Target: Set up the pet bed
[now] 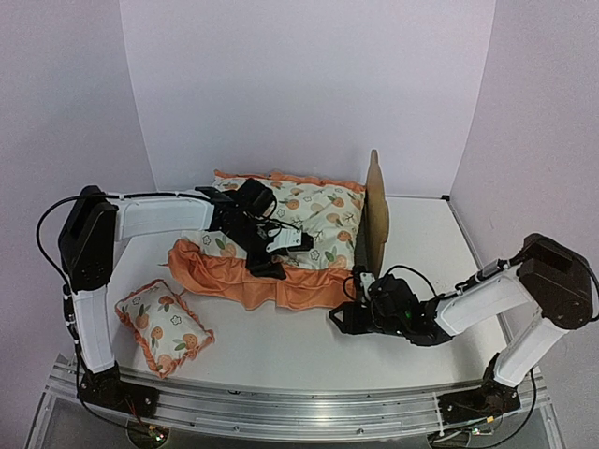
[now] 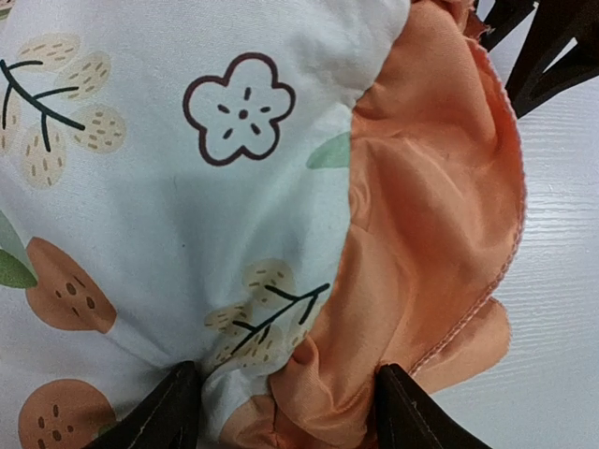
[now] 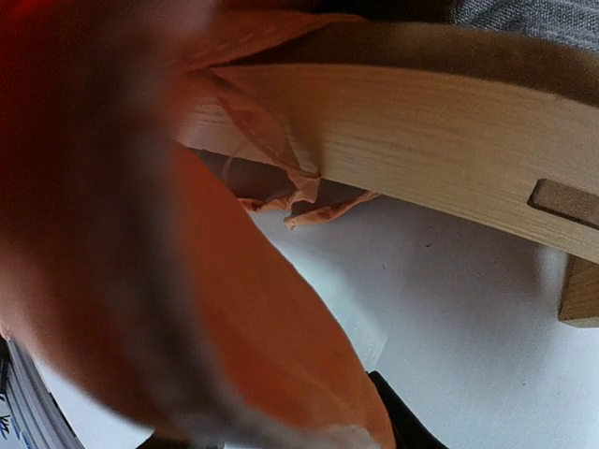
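Fingers first: the left fingers point(image 2: 161, 418) stand well apart, with the fruit-print cushion point(image 2: 187, 187) and its orange ruffle point(image 2: 426, 234) bulging between them and touching both. Squeezing or only straddling: cannot tell, since just the tips show at the bottom edge. Likely reason for this placing: to shift or flatten the cushion into the pet bed point(image 1: 376, 215).

For the right fingers point(image 3: 402, 426), one dark tip is visible. The other is hidden behind a blurred orange mass right against the lens, probably ruffle. Open or gripping: cannot tell. Just beyond that tip runs the bed's plywood side rail point(image 3: 421, 140), with a strip of ruffle hanging across it and grey fabric point(image 3: 524, 13) above. Judgement: this arm sits low at the bed's corner to free or tuck the trailing ruffle.

Bed itself: headboard point(image 1: 374, 182) upright just past the right fingers. Only part of the rest of the frame is buried under the cushion, and no footboard is visible. Small matching pillow point(image 1: 164, 327) lies on the worktop point(image 1: 281, 351), well apart from both sets of fingers.
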Robot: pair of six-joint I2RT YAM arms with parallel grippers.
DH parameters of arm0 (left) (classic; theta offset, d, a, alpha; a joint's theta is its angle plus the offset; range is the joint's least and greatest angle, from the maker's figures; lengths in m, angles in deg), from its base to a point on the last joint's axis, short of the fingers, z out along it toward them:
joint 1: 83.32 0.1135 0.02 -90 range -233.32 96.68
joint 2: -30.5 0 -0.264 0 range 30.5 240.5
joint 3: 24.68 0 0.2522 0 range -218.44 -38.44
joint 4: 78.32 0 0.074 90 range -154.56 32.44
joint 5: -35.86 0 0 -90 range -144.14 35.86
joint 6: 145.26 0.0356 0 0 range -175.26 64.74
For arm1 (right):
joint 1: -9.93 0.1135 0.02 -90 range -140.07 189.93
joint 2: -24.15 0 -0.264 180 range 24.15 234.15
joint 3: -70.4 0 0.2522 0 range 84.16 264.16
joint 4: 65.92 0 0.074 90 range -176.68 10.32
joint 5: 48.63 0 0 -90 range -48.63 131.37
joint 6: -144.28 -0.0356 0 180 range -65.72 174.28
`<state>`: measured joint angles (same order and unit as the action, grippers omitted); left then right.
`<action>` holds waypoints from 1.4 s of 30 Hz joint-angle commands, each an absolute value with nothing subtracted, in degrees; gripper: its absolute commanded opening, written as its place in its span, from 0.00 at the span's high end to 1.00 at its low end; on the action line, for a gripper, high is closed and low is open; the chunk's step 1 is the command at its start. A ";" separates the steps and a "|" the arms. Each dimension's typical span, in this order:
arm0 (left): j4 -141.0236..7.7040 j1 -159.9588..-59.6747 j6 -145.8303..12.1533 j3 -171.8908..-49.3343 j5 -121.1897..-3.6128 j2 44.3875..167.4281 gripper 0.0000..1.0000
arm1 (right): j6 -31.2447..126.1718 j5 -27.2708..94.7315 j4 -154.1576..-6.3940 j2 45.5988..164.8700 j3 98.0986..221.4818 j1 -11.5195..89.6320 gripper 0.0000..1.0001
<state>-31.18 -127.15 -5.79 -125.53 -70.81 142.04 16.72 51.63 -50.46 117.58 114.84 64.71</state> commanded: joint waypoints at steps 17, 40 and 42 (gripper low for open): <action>-28.28 -129.37 -9.04 -125.60 -68.63 148.01 0.85 | 16.87 53.85 -49.91 113.39 112.97 64.76 0.51; -5.79 -129.20 -22.91 -166.56 -74.14 149.29 1.00 | 26.49 43.98 -70.60 93.63 113.50 60.20 0.48; -6.40 -129.20 -22.81 -167.67 -73.87 148.96 1.00 | 26.01 45.17 -70.48 93.59 112.65 60.12 0.45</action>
